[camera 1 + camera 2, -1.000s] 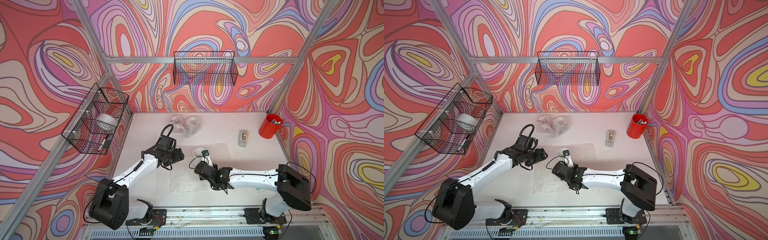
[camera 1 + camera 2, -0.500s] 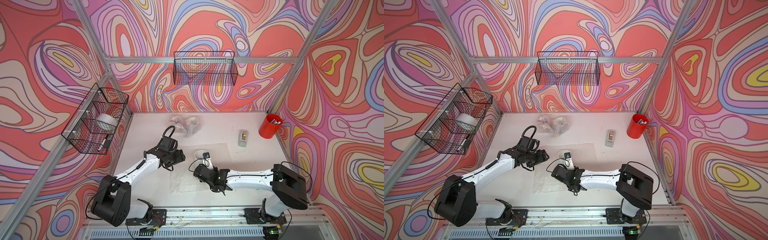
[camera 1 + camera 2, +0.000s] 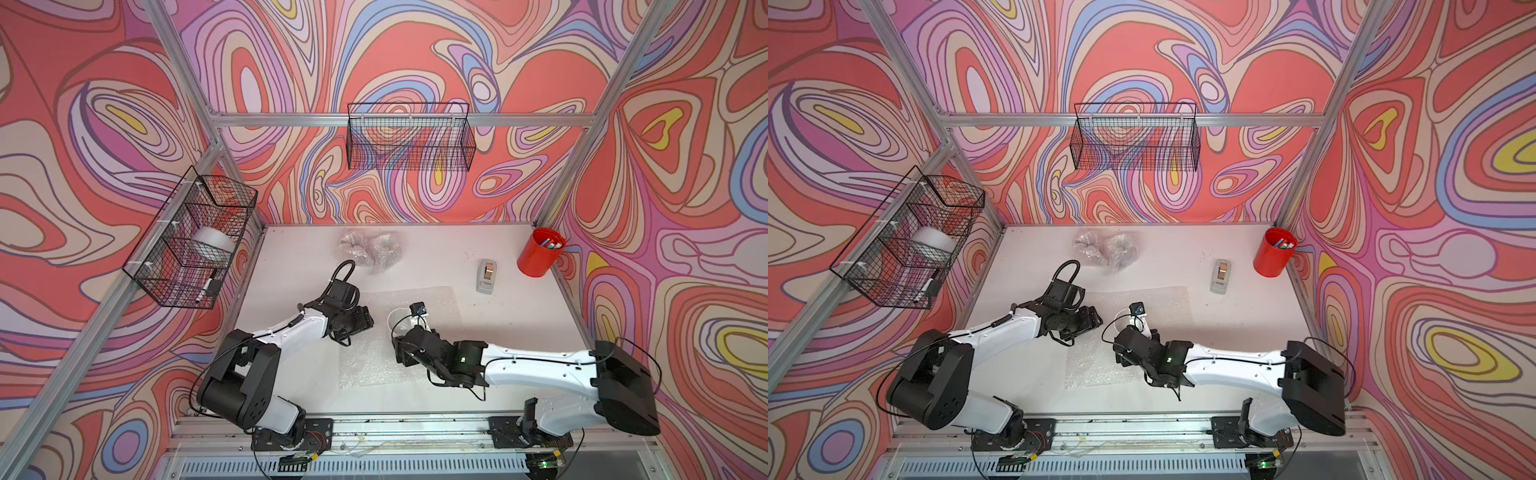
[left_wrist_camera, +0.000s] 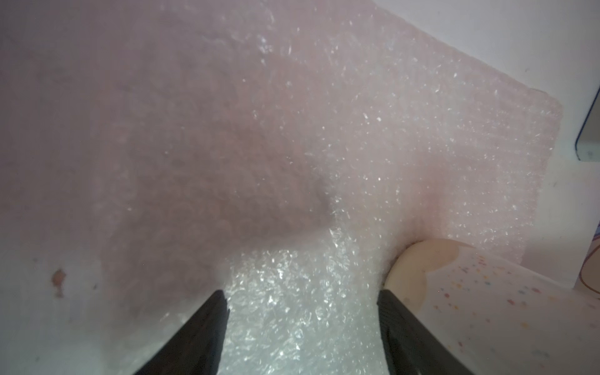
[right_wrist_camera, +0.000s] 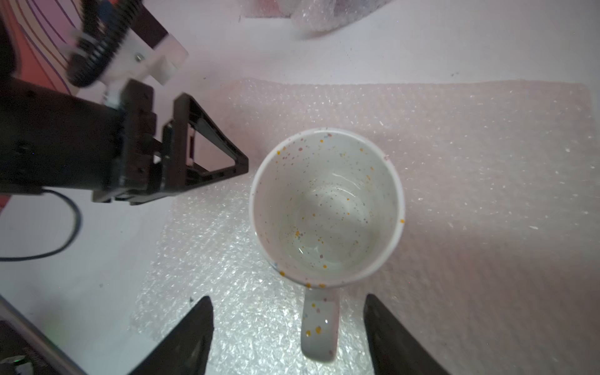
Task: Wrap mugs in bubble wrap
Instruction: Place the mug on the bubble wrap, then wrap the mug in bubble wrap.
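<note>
Pale table (image 3: 519, 324) carries bubble wrap (image 5: 470, 162). Right pincer (image 5: 287, 298) just let go: wide, empty, white mug (image 5: 326, 207) standing right ahead. Left pincer (image 4: 302, 292) wide, empty. Looks ready for wrapping.

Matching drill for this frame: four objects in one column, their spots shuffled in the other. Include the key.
Things
1. white speckled mug
2. red cup
3. grey tape dispenser
4. white roll

Places
A. in the wire basket on the side wall
B. far right corner of the table
C. upright on the flat bubble wrap sheet
D. lying on the table beside the red cup

Pairs: 1-C, 2-B, 3-D, 4-A
</note>
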You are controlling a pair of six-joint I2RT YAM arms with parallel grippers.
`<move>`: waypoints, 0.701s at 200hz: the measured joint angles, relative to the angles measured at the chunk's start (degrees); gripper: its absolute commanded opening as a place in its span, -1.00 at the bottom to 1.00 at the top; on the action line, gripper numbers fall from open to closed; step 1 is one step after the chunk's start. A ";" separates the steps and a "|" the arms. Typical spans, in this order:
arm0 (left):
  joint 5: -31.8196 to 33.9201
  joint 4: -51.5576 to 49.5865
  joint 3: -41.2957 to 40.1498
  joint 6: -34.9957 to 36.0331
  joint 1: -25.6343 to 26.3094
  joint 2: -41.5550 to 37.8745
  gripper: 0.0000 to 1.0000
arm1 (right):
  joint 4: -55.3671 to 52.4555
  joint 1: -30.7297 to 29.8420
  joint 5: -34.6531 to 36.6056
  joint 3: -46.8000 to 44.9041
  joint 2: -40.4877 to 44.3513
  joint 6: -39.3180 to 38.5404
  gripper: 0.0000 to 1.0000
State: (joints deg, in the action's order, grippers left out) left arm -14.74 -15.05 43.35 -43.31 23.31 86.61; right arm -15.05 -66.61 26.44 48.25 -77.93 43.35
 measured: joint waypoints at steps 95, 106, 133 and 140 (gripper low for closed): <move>4.28 -1.42 5.40 -2.05 0.37 5.73 0.43 | -31.34 30.91 -20.11 -0.33 4.00 7.82 0.20; 4.31 -1.42 5.40 -2.40 0.37 5.70 0.43 | -32.68 30.91 -22.58 -1.60 3.89 8.55 0.20; 4.74 -2.01 5.40 -2.73 0.37 5.11 0.42 | -35.34 30.91 -26.62 -6.51 4.07 10.84 0.19; 4.85 -2.34 5.40 -2.82 0.37 4.76 0.43 | -35.82 30.91 -27.41 -7.58 4.35 11.34 0.18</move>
State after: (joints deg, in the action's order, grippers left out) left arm -9.89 -17.39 48.75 -46.13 23.68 91.37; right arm -50.87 -35.70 -0.97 40.66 -73.58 54.70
